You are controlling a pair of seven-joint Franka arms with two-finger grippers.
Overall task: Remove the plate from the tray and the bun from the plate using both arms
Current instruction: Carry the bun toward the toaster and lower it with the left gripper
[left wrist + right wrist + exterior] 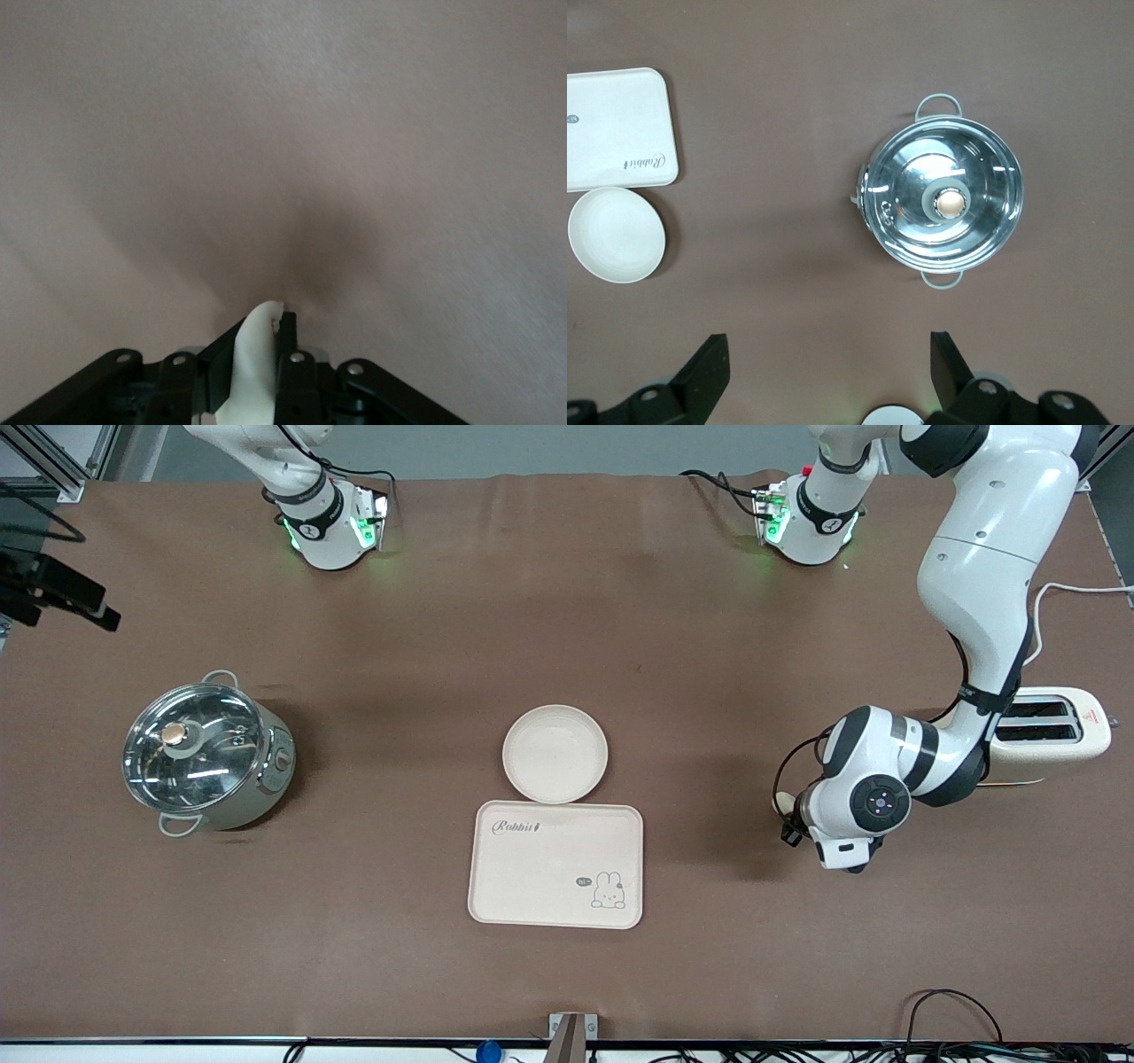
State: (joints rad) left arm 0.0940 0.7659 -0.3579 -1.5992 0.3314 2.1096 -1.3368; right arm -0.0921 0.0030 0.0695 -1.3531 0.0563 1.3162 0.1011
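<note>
Resting at table centre, tray (pixel 555 865) lies bare; plate (pixel 555 754), bare too, touches its 12 o'clock edge. Lidded pot (pixel 205 756) sits toward the right arm's end. Left gripper (pixel 266 341) pinches bun (pixel 255 363) above the tabletop beside the toaster (pixel 1054 735). Right gripper (pixel 828 367), spread, hangs high above the pot.

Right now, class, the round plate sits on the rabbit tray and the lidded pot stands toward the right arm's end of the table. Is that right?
Not quite. The plate is not on the rabbit tray; it rests on the table beside it, farther from the front camera, as the front view shows. The lidded pot does stand toward the right arm's end.
</note>
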